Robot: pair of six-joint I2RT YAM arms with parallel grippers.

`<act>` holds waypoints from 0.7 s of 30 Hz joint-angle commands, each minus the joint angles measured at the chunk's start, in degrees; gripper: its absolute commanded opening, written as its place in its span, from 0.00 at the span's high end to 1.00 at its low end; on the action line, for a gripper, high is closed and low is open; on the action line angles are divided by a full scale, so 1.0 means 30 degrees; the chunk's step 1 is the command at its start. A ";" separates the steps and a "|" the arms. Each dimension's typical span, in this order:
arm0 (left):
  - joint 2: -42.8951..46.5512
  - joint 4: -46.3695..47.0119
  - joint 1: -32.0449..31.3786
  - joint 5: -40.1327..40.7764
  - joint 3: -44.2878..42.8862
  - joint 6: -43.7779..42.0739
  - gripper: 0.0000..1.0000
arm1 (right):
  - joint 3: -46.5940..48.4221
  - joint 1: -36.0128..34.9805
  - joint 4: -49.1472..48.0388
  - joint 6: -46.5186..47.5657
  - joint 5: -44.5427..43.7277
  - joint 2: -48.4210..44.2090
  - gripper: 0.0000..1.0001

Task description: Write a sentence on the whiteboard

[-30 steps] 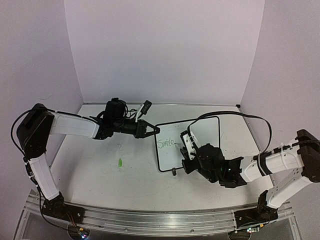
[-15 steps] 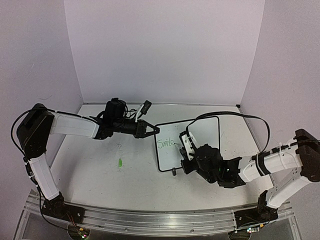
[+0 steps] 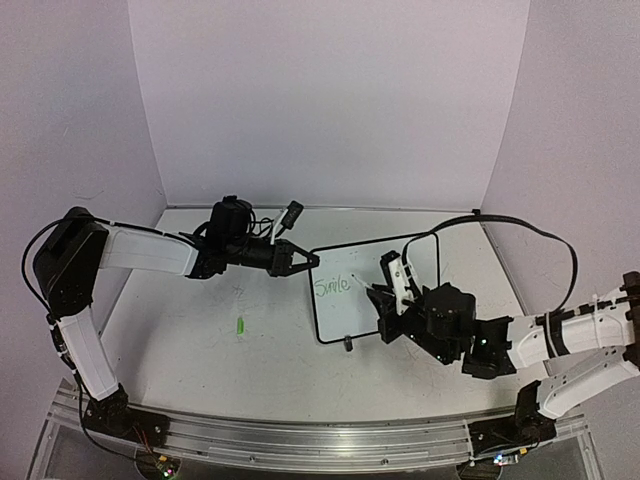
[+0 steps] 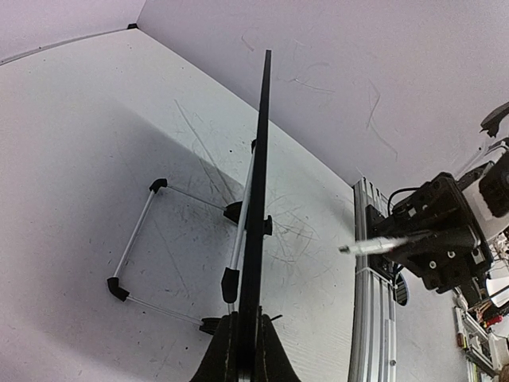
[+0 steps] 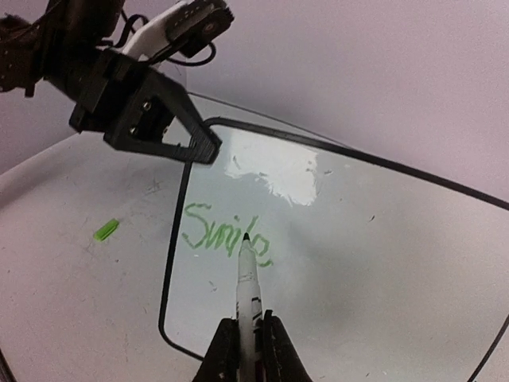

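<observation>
The sentence [image 5: 223,232] is thin green writing near the left side of the whiteboard [image 5: 382,263]. It reads "Smile", w/ a small squiggle after it that is hard to read. From the top cam the letters are too tiny to be sure of.

The whiteboard has a thin black frame & stands tilted up on the table [image 3: 190,350], approx in the middle. A bright shine on the top of it washes out a patch. In the right wrist cam its right end is cut off. From the top cam the right arm hides its lower right part. The left wrist cam sees it edge-on, just a thin dark line, so the face is hidden there.

The right gripper [image 5: 243,350] is closed on a white marker [image 5: 247,278]. The dark tip looks like it is off the board, in front of the end of the word.

The left gripper [image 3: 305,262] is pinched tight on the board's top left corner.

A small black foot [image 3: 347,344] sticks out under the bottom edge.

A small green bit [image 3: 241,325] lies on the table, left of the board & well apart. Can't tell what it is. Faint grey scribbles [image 4: 278,223] mark the tabletop.
</observation>
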State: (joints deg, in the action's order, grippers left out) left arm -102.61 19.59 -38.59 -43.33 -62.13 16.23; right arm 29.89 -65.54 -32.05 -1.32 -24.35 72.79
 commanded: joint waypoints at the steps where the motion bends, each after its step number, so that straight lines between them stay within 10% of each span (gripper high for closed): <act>1: 0.0360 -0.0811 -0.0028 0.0155 -0.0042 -0.0255 1.00 | 0.1754 0.0785 0.0514 0.0127 -0.2069 0.1968 1.00; 21: 0.0521 -0.0874 -0.0028 0.0128 -0.0065 -0.0341 1.00 | 0.1899 0.0809 0.1102 -0.0030 -0.0951 0.3146 1.00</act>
State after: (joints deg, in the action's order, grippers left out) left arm -102.59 19.57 -38.59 -43.33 -62.13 16.21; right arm 33.98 -63.05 -28.27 -1.30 -26.59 81.08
